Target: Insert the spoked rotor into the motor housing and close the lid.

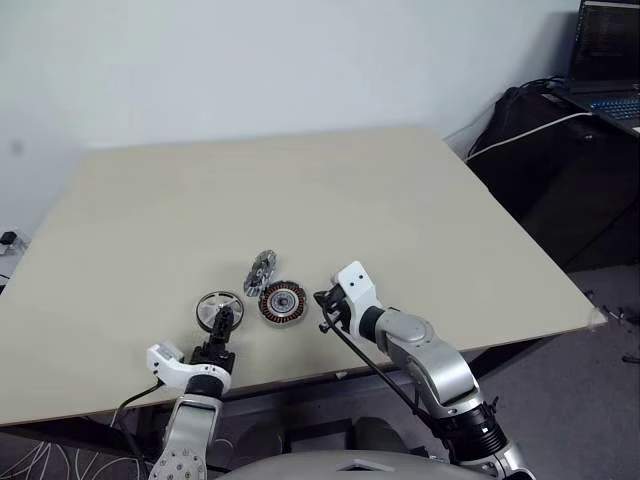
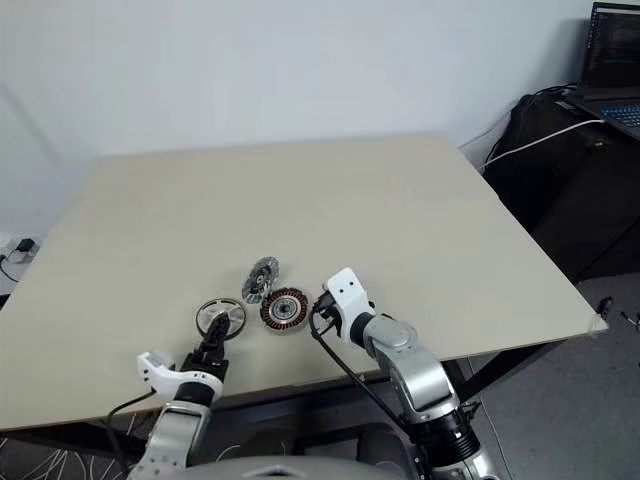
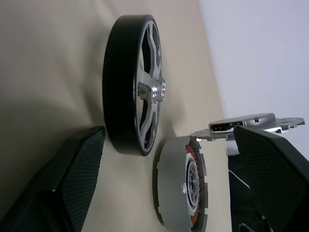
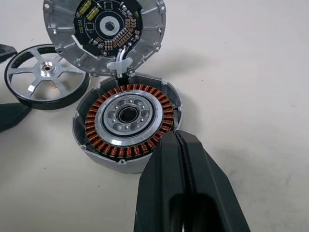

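The spoked rotor (image 1: 219, 308), a black ring with silver spokes, lies flat on the table near its front edge. To its right sits the motor housing (image 1: 282, 301), with copper windings (image 4: 126, 116) around a silver centre. Its lid (image 1: 260, 271), carrying a circuit board (image 4: 104, 29), stands tilted open behind the housing. My left gripper (image 1: 222, 320) is open, its fingers (image 3: 72, 183) on either side of the rotor's (image 3: 133, 84) near edge. My right gripper (image 4: 177, 140) is shut and holds nothing, its tip at the housing's near right rim.
The beige table (image 1: 300, 190) stretches far behind the parts. Its right edge drops toward a black desk with a laptop (image 1: 608, 50) and a white cable (image 1: 520, 135).
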Controlling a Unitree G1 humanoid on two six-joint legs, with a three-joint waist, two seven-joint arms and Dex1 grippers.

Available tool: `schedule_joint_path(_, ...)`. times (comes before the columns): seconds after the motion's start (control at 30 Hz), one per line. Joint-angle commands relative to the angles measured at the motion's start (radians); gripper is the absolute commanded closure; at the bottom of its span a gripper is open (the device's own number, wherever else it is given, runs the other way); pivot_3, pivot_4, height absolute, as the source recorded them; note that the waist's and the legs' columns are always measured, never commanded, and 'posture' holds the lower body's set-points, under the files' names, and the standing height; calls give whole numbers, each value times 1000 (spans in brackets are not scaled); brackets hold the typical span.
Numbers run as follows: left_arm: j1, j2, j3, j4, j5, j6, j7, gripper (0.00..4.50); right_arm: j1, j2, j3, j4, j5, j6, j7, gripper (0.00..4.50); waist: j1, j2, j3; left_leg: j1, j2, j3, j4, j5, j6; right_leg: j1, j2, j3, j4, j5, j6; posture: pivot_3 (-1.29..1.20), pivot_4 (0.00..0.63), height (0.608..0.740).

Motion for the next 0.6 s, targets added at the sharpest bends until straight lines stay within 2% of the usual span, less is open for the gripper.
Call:
schedule_joint_path(0.03, -82, -103, 24, 22, -19, -21, 29, 0, -2, 1, -20, -43, 15, -5, -9, 4471, 0, 0, 0, 0, 0, 0, 0, 0, 0, 0, 0, 0, 0, 0, 0, 0, 0, 740)
schedule_joint_path(0.07, -84, -104, 29, 30, -21, -24, 35, 0, -1, 0, -20, -43, 15, -5, -10, 4471, 1, 0, 0, 0, 0, 0, 0, 0, 0, 0, 0, 0, 0, 0, 0, 0, 0, 740)
schedule_joint_path(0.17, -90, -100, 34, 43, -27, -26, 40, 586, -3, 0, -21, -40, 16, -5, -14, 4500, 3, 0, 0, 0, 0, 0, 0, 0, -1, 0, 0, 0, 1, 0, 0, 0, 0, 740)
schedule_joint_path(0.5, -80, -100, 42, 41, -28, -31, 29, 3890, -6, 0, -20, -35, 13, -4, -16, 4500, 6, 0, 0, 0, 0, 0, 0, 0, -1, 0, 0, 0, 0, 0, 0, 0, 0, 740)
schedule_joint_path(0.53, -76, -100, 43, 39, -28, -33, 28, 4106, -6, -1, -20, -35, 13, -4, -16, 4500, 6, 0, 0, 0, 0, 0, 0, 0, -1, 0, 0, 0, 0, 0, 0, 0, 0, 740)
schedule_joint_path(0.6, -67, -104, 46, 26, -31, -43, 20, 4101, -5, -1, -20, -36, 13, -4, -16, 4500, 6, 0, 0, 0, 0, 0, 0, 0, -1, 0, 0, 0, 0, 0, 0, 0, 0, 740)
